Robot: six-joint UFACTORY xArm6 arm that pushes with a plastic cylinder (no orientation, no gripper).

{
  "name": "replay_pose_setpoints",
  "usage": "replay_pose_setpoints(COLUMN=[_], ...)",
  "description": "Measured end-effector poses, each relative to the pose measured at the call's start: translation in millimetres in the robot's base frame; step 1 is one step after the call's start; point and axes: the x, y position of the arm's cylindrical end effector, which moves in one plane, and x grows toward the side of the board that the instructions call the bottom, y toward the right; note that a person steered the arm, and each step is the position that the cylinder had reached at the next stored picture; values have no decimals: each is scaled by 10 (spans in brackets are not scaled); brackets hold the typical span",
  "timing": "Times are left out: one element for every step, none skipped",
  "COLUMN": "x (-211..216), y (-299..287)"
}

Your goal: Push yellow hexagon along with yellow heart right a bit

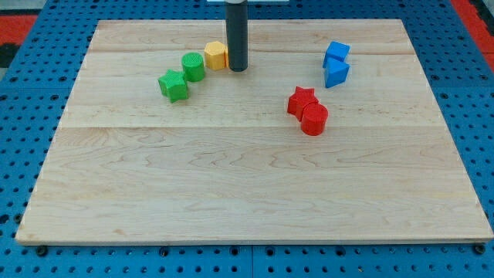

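My tip [237, 69], the lower end of the dark rod, sits at the far side of the pale wooden bench [247, 185], touching or just beside the right face of the small yellow hexagon block [215, 55]. There are no fingers on this rod, so nothing is held or clamped. The yellow heart cannot be made out; it may be hidden behind the rod, and I cannot tell.

The risk, as I judge it, is the side I am on: from the hexagon's right, any push sends it left, into the green cylinder block [193, 66] just beside it and on toward the green star block [174, 85]. Rounding to the left, my tip could clip those green blocks.

Well apart to the right lie a red star block [302, 101] touching a red cylinder block [314, 119], and two blue blocks [336, 63]. Blue perforated panelling [23, 154] surrounds the bench.
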Motion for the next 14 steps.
replay_pose_setpoints(x=[-80,-81,72,72,72,72,72,72,74,74,74,35,-151,-259], y=[0,0,0,0,0,0,0,0,-453,-871,-872,-860,-816,-810])
